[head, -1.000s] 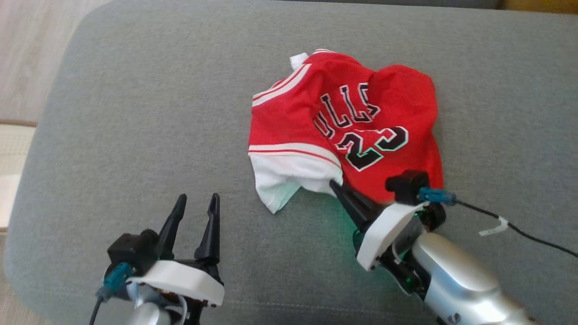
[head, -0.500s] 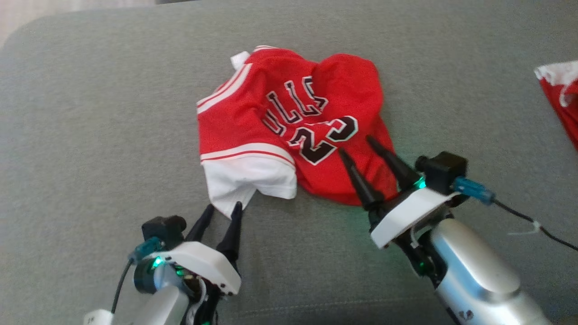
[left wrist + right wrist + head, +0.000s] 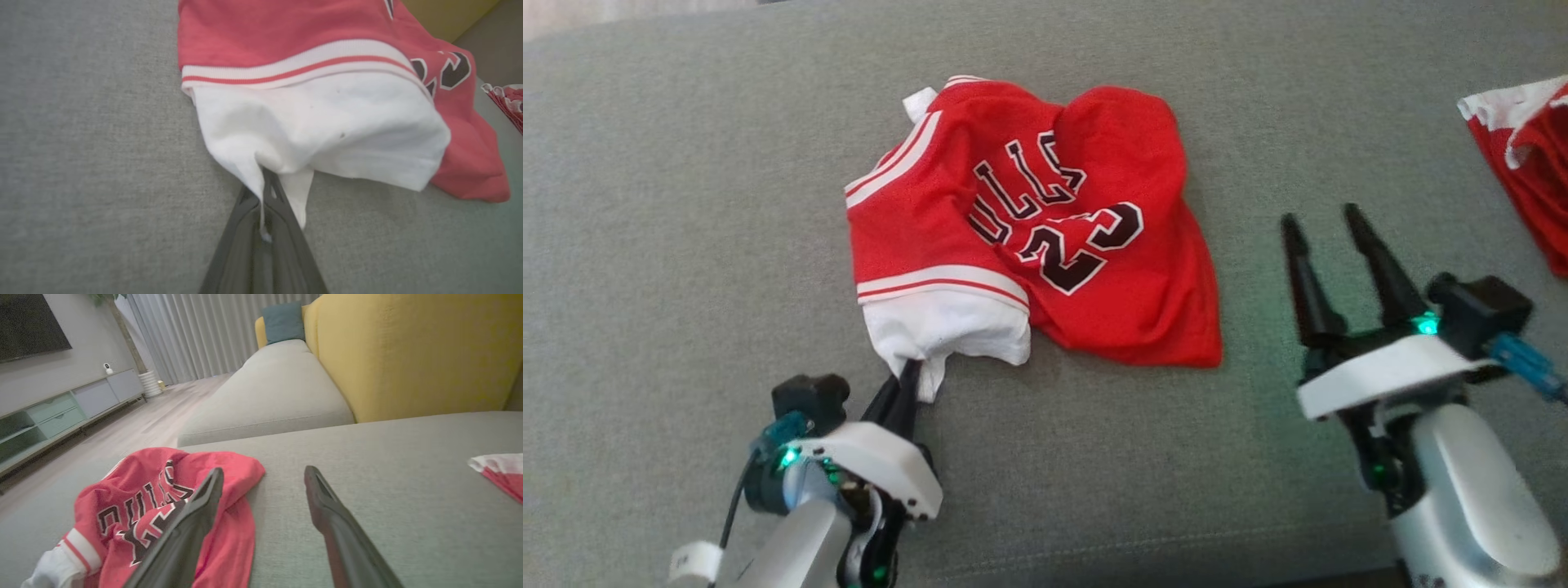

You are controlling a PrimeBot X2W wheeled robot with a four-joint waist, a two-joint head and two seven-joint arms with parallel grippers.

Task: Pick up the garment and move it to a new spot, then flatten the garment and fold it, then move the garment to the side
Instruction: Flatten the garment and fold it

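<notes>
- On the grey fabric sofa cushion [image 3: 686, 204], a crumpled red basketball jersey [image 3: 1111, 302] with white trim and black lettering lies near the middle.
- At its near edge, the left gripper [image 3: 908, 377] pinches the jersey's white sleeve corner.
- Off to the jersey's right, the right gripper [image 3: 1321, 216] stands spread wide, holding nothing.

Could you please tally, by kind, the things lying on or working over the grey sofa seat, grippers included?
Garments: 2, the red jersey and a second garment at the right edge.
Grippers: 2, the left gripper shut on the jersey's white sleeve, the right gripper open.
Total: 4.
</notes>
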